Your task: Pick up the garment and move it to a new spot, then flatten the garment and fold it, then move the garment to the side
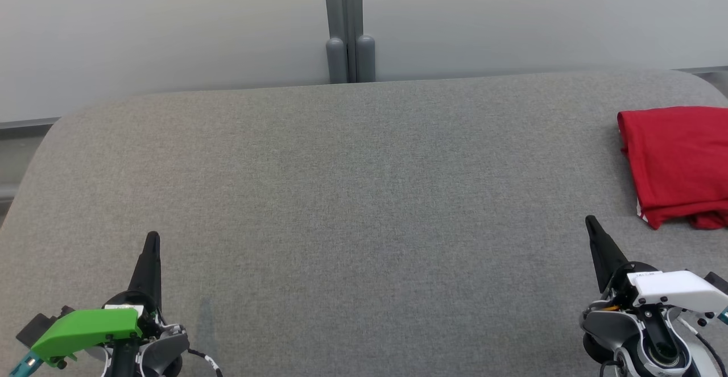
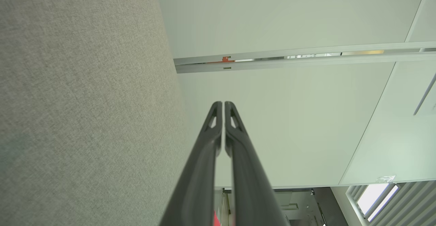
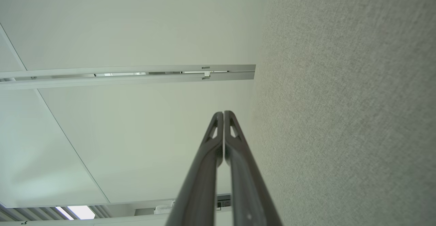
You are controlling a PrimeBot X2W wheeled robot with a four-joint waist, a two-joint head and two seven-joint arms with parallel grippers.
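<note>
A red garment (image 1: 677, 164) lies folded into a compact rectangle at the far right of the grey fabric table (image 1: 364, 195), partly cut off by the head view's right edge. My left gripper (image 1: 152, 239) is held well above the table at the lower left, fingers pressed together and holding nothing; the left wrist view shows the same gripper (image 2: 223, 104) shut beside the grey surface. My right gripper (image 1: 591, 222) sits at the lower right, just below and left of the garment, apart from it. Its fingers (image 3: 223, 114) are shut and hold nothing.
A pale wall panel with a grey vertical post (image 1: 348, 24) runs behind the table's far edge. The table's corners are rounded at the back left and back right. Wide bare grey cloth stretches between the two grippers.
</note>
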